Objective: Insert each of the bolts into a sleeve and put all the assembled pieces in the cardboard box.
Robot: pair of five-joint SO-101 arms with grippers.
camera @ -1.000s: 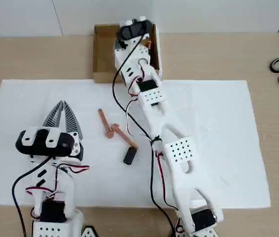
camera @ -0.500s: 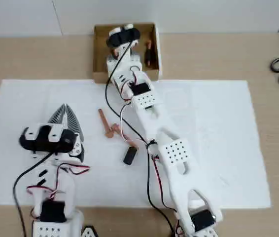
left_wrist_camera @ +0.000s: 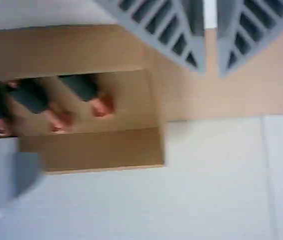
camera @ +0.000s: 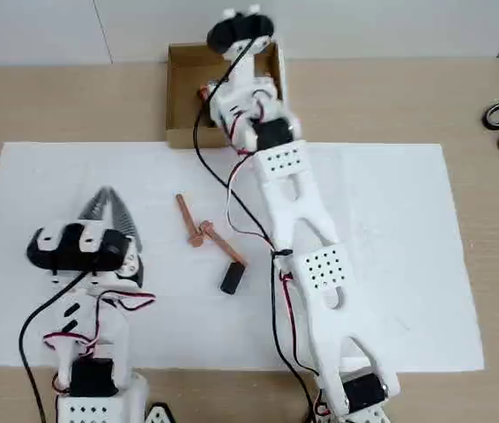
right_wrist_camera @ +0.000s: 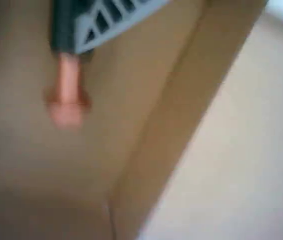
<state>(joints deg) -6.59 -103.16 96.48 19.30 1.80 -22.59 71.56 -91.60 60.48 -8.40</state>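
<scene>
Right claw [right_wrist_camera: 74, 41] hangs over the cardboard box [camera: 183, 137], having swung from its left half to its right within the last half-second. An assembled piece [right_wrist_camera: 66, 92] sits right at it, grip impossible to tell. The drop-off looks nearly done. Over the paper [camera: 391, 264] hovers the left claw [left_wrist_camera: 210, 56], closed to a slit on nothing, near two bolts [camera: 183, 211] and a sleeve [camera: 231, 278] lying loose. Box walls crowd the right claw; the paper offers open room.

One copper bolt [camera: 186, 217] touches another bolt [camera: 221, 246] beside a black sleeve [camera: 231, 278], near the cardboard box [camera: 182, 92].
</scene>
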